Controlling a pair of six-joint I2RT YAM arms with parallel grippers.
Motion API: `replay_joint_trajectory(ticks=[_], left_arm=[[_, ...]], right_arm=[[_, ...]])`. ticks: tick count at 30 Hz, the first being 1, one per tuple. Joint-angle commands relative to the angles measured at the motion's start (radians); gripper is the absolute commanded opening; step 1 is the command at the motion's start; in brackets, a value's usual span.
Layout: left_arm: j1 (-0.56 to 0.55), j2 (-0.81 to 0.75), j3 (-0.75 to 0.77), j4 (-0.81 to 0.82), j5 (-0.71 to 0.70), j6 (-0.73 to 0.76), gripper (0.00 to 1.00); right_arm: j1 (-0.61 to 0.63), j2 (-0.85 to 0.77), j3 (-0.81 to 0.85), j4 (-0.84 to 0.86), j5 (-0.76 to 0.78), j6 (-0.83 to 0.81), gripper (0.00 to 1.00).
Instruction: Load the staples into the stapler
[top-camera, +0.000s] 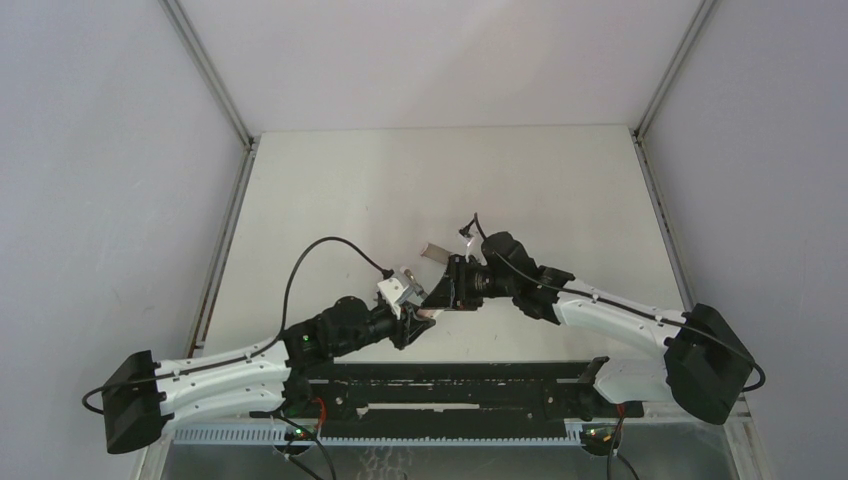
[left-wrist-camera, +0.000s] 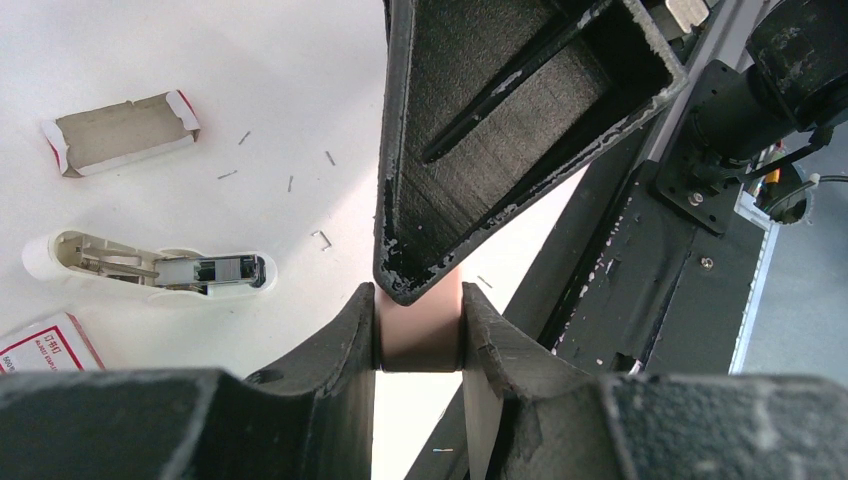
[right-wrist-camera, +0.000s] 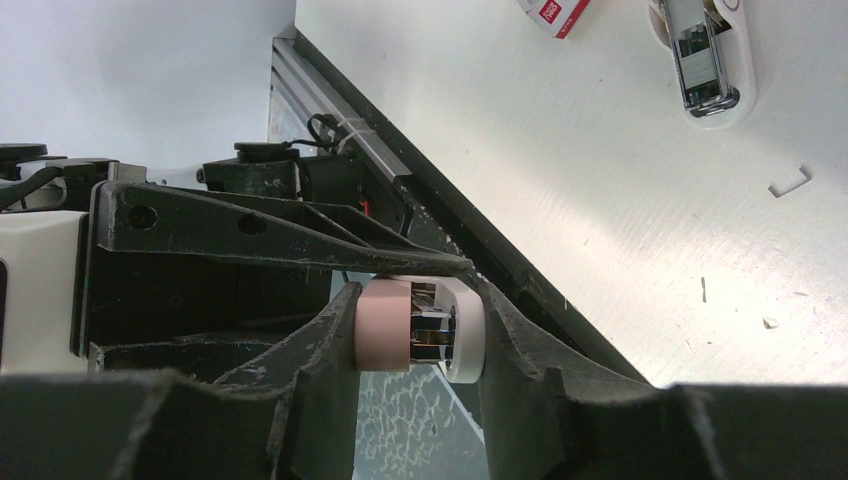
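White table (top-camera: 400, 180) inside a plain white-walled enclosure, both arms meet near the table's mid-front. L gripper (left-wrist-camera: 420, 325) is clamped on a small pink-and-white item (right-wrist-camera: 385, 335) w/ metal parts in the middle; can't tell what it is exactly. In the left wrist view only its pink side shows, pinched between both fingers. R gripper (right-wrist-camera: 420, 332) is on the same item from the other direction, one finger against the pink side, the other against the white side, so it looks closed on it too. The item is held up off the table.

Stapler (left-wrist-camera: 150, 268) is white, lies open on the table w/ the metal magazine exposed, untouched, well apart from both grippers. Red/white staple box (left-wrist-camera: 45, 345) is just beside it. Empty cardboard tray (left-wrist-camera: 120, 132) lies further out. Loose staples (left-wrist-camera: 322, 238) are scattered on the table beside the tray and the stapler.
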Motion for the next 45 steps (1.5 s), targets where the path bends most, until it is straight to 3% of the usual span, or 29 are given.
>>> replay_joint_trajectory(ticks=[1, 4, 8, 10, 12, 14, 15, 17, 25, 26, 28, 29, 31, 32, 34, 40, 41, 43, 45], left_arm=[[0.0, -0.017, 0.055, 0.052, -0.016, 0.012, 0.0], [-0.001, -0.015, 0.056, 0.049, -0.01, 0.022, 0.0], [-0.001, 0.0, 0.071, 0.021, -0.039, 0.013, 0.0], [-0.001, 0.005, 0.08, 0.001, -0.059, 0.008, 0.0], [-0.001, 0.007, 0.081, -0.004, -0.075, 0.001, 0.0], [-0.001, 0.009, 0.081, -0.005, -0.077, 0.0, 0.0], [-0.001, 0.009, 0.082, -0.006, -0.077, 0.0, 0.0], [-0.001, 0.008, 0.081, -0.004, -0.077, -0.002, 0.0], [-0.001, -0.002, 0.067, 0.005, -0.074, 0.003, 0.0], [0.0, -0.004, 0.066, 0.007, -0.07, 0.007, 0.0], [-0.001, -0.006, 0.062, 0.017, -0.058, 0.009, 0.0], [0.0, -0.006, 0.059, 0.021, -0.057, 0.009, 0.0], [0.0, -0.005, 0.059, 0.018, -0.058, 0.009, 0.0], [-0.001, -0.004, 0.059, 0.017, -0.059, 0.009, 0.0], [-0.001, -0.003, 0.06, 0.014, -0.061, 0.009, 0.0], [-0.001, -0.003, 0.056, 0.019, -0.054, 0.014, 0.0], [-0.001, -0.003, 0.054, 0.025, -0.047, 0.019, 0.0], [-0.001, -0.002, 0.053, 0.031, -0.028, 0.029, 0.0], [-0.001, 0.003, 0.054, 0.03, -0.014, 0.04, 0.0]], right_arm=[[0.012, -0.045, 0.036, 0.034, -0.01, 0.006, 0.0], [0.007, -0.034, 0.036, 0.068, -0.062, 0.028, 0.0], [0.013, -0.018, 0.036, 0.089, -0.101, 0.036, 0.44], [0.017, -0.02, 0.036, 0.086, -0.103, 0.03, 0.56], [0.017, -0.022, 0.036, 0.079, -0.107, 0.025, 0.59], [0.017, -0.023, 0.036, 0.076, -0.108, 0.019, 0.55], [0.017, -0.023, 0.036, 0.071, -0.102, 0.018, 0.42], [0.017, -0.023, 0.036, 0.054, -0.086, 0.014, 0.01], [0.017, -0.038, 0.035, 0.013, -0.03, -0.01, 0.0], [0.01, -0.03, 0.035, 0.022, -0.053, -0.004, 0.1], [0.002, -0.012, 0.035, 0.046, -0.094, 0.01, 0.46], [0.004, -0.008, 0.036, 0.053, -0.099, 0.014, 0.58], [0.009, -0.006, 0.035, 0.06, -0.102, 0.014, 0.65], [0.009, -0.006, 0.035, 0.059, -0.1, 0.013, 0.6], [0.009, -0.014, 0.033, 0.04, -0.075, 0.008, 0.02], [0.006, -0.05, 0.02, 0.023, -0.039, -0.013, 0.0], [0.0, -0.045, 0.021, 0.027, -0.058, -0.007, 0.03], [-0.016, -0.029, 0.021, 0.043, -0.105, 0.001, 0.43], [-0.02, -0.026, 0.021, 0.049, -0.111, 0.0, 0.73]])
